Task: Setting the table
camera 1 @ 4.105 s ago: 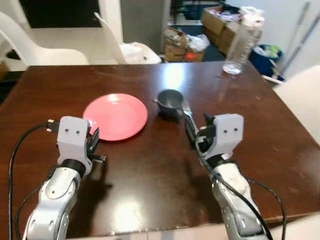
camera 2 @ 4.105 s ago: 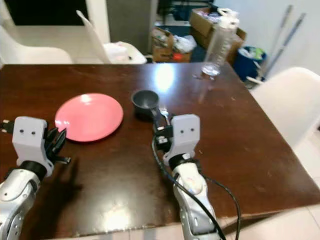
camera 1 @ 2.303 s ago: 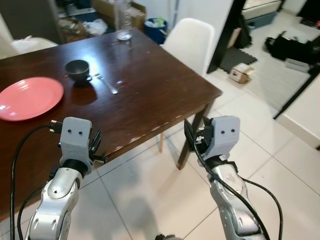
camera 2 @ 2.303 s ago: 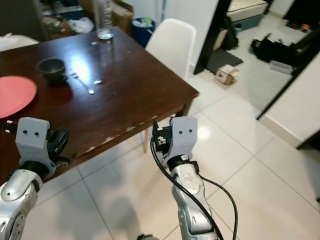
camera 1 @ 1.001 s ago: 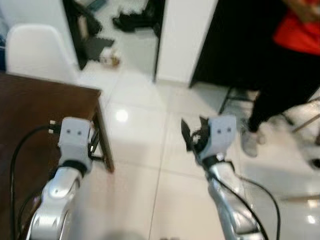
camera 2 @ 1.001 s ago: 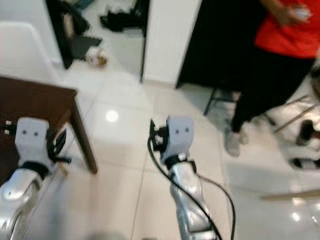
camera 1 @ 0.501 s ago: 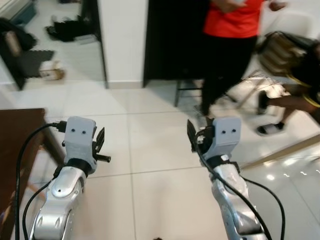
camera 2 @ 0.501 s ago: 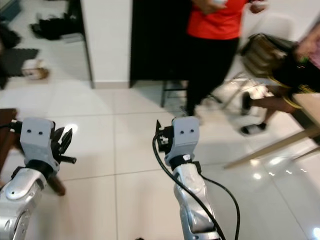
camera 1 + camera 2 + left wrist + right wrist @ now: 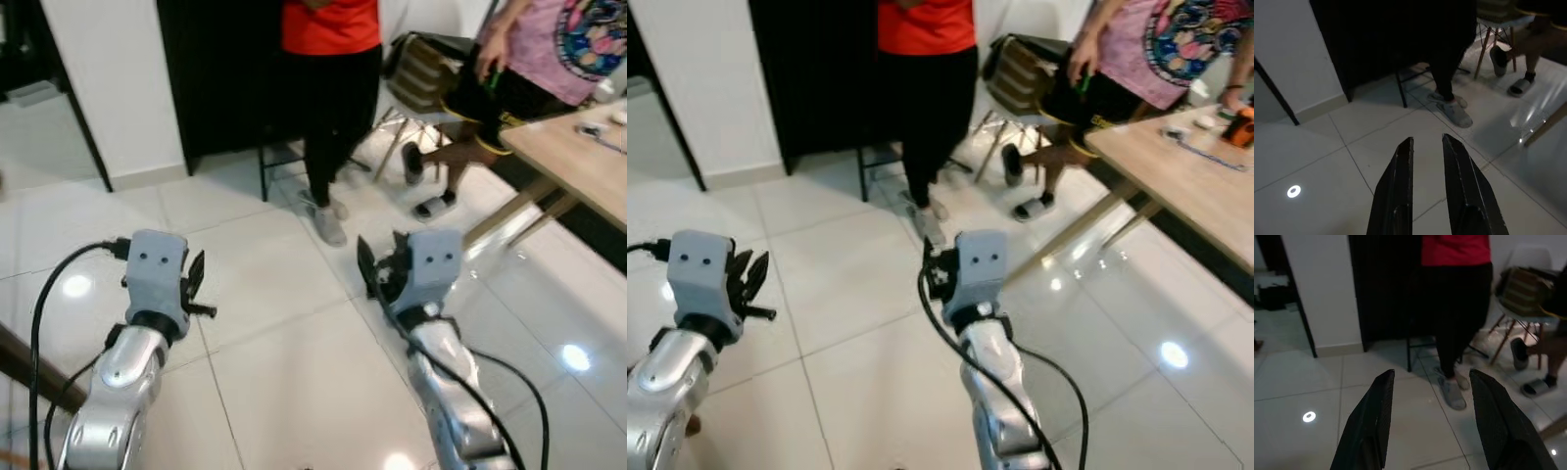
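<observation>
White shiny floor tiles (image 9: 265, 294) spread out in front of the robot, with bright spots of light on them. Both grippers are held up over this floor, and neither one has hold of anything.

Out ahead of the grippers stands a person in a red top (image 9: 330, 24) and black trousers, with grey shoes (image 9: 326, 223) on the tiles. Behind that person is a dark doorway (image 9: 813, 78) beside a white wall (image 9: 103, 78). A black stool frame (image 9: 1415, 350) stands next to the person's legs.

Ahead of the right gripper (image 9: 1432, 428) and off to its right sits a second person in a pink patterned shirt (image 9: 1136, 44), on a chair (image 9: 1014, 73) with thin legs. A light wooden table (image 9: 1185, 186) stands further to the right. Small things lie on it, one of them orange (image 9: 1242, 125), but they are too small to name. I can read no words or labels anywhere.

The left gripper (image 9: 1427, 147) has its two black fingers a small way apart. The right gripper's fingers are spread much wider.

The head views show the wooden table and the pink shirt. The left eye view also catches a dark brown edge (image 9: 24, 367) beside the left arm, low down. The wrist views are darker and show the shoes and a sandal (image 9: 1520, 86) more closely.

No plate, cup or spoon can be seen here.
</observation>
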